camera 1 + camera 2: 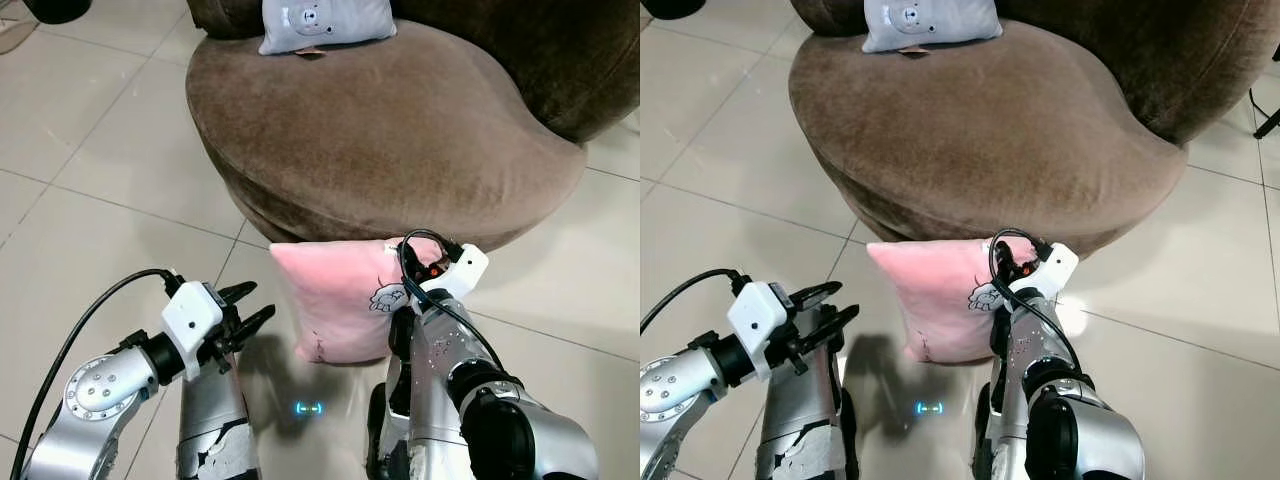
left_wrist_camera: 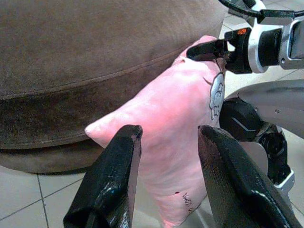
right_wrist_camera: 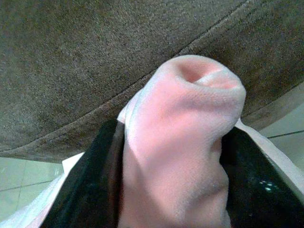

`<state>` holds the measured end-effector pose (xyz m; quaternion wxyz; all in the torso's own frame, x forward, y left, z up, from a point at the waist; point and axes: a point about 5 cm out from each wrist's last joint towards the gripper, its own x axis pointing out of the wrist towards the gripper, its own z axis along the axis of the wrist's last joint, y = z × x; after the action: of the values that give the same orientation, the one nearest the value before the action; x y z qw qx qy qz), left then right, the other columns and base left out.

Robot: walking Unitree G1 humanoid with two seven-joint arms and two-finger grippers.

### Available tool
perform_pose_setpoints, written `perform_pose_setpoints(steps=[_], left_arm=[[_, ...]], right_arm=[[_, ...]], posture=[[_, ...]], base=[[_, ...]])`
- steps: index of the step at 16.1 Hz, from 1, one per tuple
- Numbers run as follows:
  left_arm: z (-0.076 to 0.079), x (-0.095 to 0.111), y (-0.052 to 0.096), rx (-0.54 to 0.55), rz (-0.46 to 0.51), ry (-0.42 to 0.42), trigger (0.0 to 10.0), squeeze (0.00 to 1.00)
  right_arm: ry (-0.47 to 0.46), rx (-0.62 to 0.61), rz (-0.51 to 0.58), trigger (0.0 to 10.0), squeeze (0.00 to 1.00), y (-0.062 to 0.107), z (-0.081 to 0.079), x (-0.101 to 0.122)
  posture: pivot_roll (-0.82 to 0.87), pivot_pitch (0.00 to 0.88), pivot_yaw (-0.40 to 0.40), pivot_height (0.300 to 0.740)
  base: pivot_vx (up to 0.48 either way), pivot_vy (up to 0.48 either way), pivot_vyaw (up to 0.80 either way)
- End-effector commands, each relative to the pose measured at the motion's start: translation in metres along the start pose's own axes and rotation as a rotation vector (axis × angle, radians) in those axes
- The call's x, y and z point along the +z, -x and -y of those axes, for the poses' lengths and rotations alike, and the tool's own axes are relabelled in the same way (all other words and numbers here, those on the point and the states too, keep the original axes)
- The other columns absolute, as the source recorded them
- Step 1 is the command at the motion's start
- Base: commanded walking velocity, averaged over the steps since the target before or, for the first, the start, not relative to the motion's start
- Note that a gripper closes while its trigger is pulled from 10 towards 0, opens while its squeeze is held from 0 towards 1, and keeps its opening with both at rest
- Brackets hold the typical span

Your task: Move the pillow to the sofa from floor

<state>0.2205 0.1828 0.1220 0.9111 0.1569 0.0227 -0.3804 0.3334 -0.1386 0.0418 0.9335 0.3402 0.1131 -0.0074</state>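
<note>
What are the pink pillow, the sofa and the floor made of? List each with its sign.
Pillow: soft plush fabric, matte; it bunches into a fold where the right tool pinches it.
Sofa: brown velvet or suede-like upholstery, likely; short nap, with a stitched seam along the edge.
Floor: glossy hard tile, probably ceramic; grout lines and a reflected light spot.

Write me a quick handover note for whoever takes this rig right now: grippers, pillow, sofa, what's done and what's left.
Right gripper: shut on the pink pillow, pinching its upper corner; fabric bulges between the fingers in the right wrist view.
Left gripper: open, beside the pillow's near side, holding nothing.
Pink pillow: upright against the base of the brown sofa, bottom edge down by the tiled floor.
A grey pillow already lies on the seat.
Done: grasp. Left: lift the pillow onto the seat and release.
</note>
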Motion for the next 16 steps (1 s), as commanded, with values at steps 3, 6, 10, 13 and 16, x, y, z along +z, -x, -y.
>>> perform_pose_setpoints(steps=[3,6,10,13,16], left_arm=[[-0.0012,-0.0057,0.0065,-0.004,-0.022,0.007,10.0,0.0],[-0.0017,-0.0087,0.0059,-0.004,-0.026,0.009,10.0,0.0],[0.0016,-0.0104,0.0005,-0.011,-0.024,0.01,10.0,0.0],[0.0045,-0.0094,-0.0025,-0.017,-0.019,0.008,10.0,0.0],[0.0048,-0.0083,-0.0023,-0.021,-0.017,0.005,10.0,0.0]], right_arm=[[-0.024,-0.013,-0.025,0.0,0.0,0.0037,0.0048,-0.0079],[-0.035,-0.017,-0.02,0.0,0.0,0.0042,0.0059,-0.0075],[-0.039,-0.009,-0.015,0.0,0.0,0.0042,0.0058,-0.0071],[-0.047,-0.001,-0.012,0.0,0.0,0.0043,0.0055,-0.0069],[-0.053,0.001,-0.009,0.0,0.0,0.0045,0.0057,-0.0069]], posture=[[0.38,0.327,-0.055,0.482],[0.38,0.327,-0.053,0.482],[0.38,0.325,-0.051,0.482],[0.38,0.325,-0.049,0.482],[0.38,0.324,-0.045,0.482]], base=[[0.0,0.0,0.0],[0.0,0.0,0.0],[0.0,0.0,0.0],[0.0,0.0,0.0],[0.0,0.0,0.0]])
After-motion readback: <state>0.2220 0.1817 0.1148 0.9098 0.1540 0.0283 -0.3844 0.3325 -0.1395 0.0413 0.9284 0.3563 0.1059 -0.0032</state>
